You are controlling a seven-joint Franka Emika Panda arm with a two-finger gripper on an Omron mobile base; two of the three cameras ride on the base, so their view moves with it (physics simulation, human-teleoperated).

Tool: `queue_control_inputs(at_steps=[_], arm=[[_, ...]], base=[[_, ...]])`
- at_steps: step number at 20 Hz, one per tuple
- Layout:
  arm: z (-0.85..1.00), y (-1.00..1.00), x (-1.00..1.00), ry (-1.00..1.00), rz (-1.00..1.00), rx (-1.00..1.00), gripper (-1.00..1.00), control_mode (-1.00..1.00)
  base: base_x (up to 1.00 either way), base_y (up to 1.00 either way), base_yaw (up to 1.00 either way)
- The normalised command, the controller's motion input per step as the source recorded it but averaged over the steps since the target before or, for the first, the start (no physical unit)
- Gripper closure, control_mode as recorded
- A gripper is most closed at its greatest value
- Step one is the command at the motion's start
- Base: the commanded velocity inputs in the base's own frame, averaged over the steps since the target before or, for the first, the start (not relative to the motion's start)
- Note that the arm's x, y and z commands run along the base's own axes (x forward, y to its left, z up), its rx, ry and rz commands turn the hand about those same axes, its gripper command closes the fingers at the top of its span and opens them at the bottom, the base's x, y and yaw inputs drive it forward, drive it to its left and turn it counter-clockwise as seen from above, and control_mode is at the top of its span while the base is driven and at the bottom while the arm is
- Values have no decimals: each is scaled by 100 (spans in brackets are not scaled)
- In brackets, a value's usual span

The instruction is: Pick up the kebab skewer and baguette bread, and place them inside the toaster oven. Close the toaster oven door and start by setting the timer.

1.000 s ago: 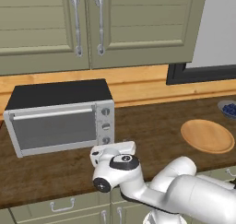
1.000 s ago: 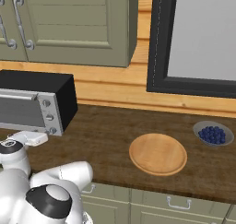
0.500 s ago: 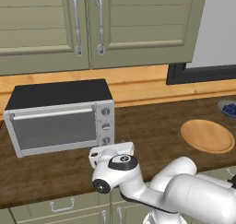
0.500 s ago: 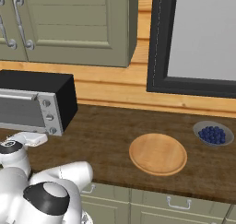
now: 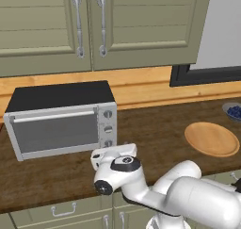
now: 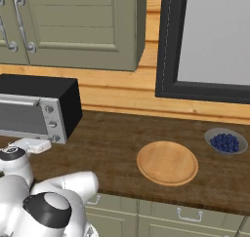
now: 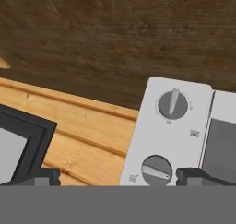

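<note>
Three knobs run in a column down the right side of the toaster oven [image 5: 61, 119] in the left base view. It sits on the dark wood counter [image 5: 160, 129], back against the wooden wall strip, under the green cabinets [image 5: 94, 25]. The toaster oven door [image 5: 55, 131] is shut, its bar handle along the top edge. Open counter runs right from the oven to a round wooden plate [image 5: 212, 138] near the front edge; a small bowl of blueberries [image 5: 233, 111] sits beyond it at the right border. The arm's wrist [image 5: 115, 169] hangs just in front of the knob column, close to the counter's front edge. Fingers hidden behind the wrist here.

Right base view: oven [image 6: 41, 107] at far left, its black side facing the free counter. Wide bare stretch between it and the plate [image 6: 167, 163]; the blueberry bowl [image 6: 225, 142] is behind and right of the plate, near the dark window frame [image 6: 163, 50]. The wrist [image 6: 19, 155] is low left, in front of the oven's knob panel.

Hand view, rolled: two knobs of the oven's panel [image 7: 170, 131] sit close ahead, one between the fingertips. The gripper [image 7: 120, 176] is spread wide, fingertips [image 7: 44, 176] far apart at the bottom edge, the lower knob between them, touching nothing I can see. Kebab skewer and baguette: can't spot either on the counter or plate.
</note>
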Motion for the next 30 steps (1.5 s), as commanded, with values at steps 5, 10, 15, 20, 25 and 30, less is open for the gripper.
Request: queue_control_inputs(at_steps=[5, 10, 15, 20, 25, 30], arm=[[-14, -33, 18, 0, 10, 1, -100, -100], [-22, -33, 18, 0, 11, 1, -100, -100], [-35, -52, 10, 0, 10, 4, -100, -100], [-30, -52, 12, 0, 9, 4, -100, -100], [-25, -54, 18, 0, 9, 3, -100, -100], [-27, -44, 17, -1, 11, 3, -100, -100]], base=[[0, 0, 0], [0, 0, 0], [0, 0, 0], [0, 0, 0], [0, 0, 0], [0, 0, 0]])
